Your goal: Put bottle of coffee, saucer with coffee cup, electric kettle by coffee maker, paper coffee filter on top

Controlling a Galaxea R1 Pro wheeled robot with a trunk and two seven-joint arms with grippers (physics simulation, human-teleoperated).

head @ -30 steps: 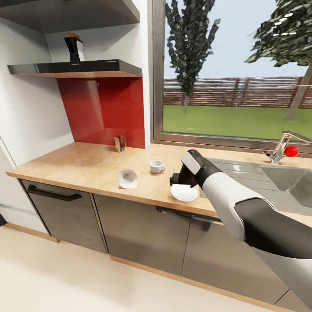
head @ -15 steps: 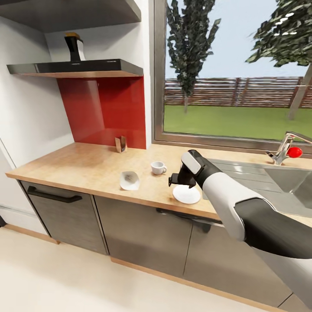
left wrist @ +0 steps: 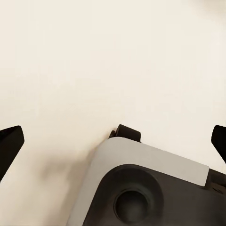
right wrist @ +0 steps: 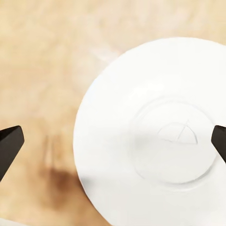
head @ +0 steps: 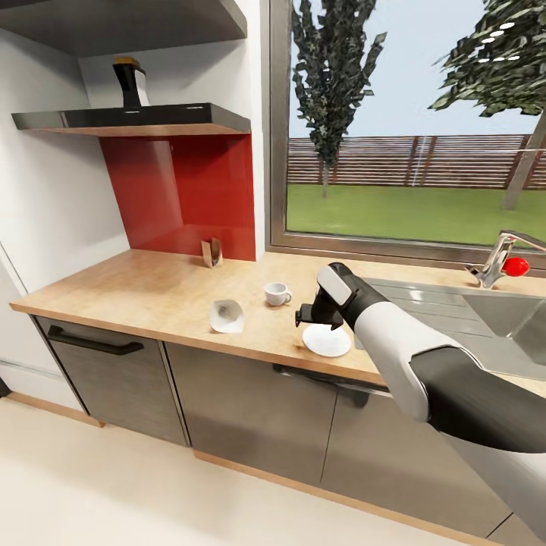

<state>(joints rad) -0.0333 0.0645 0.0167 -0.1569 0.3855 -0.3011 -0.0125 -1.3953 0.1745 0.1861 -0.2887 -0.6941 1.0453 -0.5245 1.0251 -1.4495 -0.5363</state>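
countertop (head: 152,292): light wood grain, sink at right end.
saucer (head: 326,340): flat, nr front edge, by sink.
cup (head: 275,293): upright, mid-depth, apart from saucer.
filter (head: 225,314): nr front edge.
shelf (head: 129,119): black, w/ coffee bottle (head: 130,82) upright.

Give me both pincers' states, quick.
Left pincer: open, empty, over bare floor.
Right pincer: open, empty, hovering over the saucer on the kitchen countertop.
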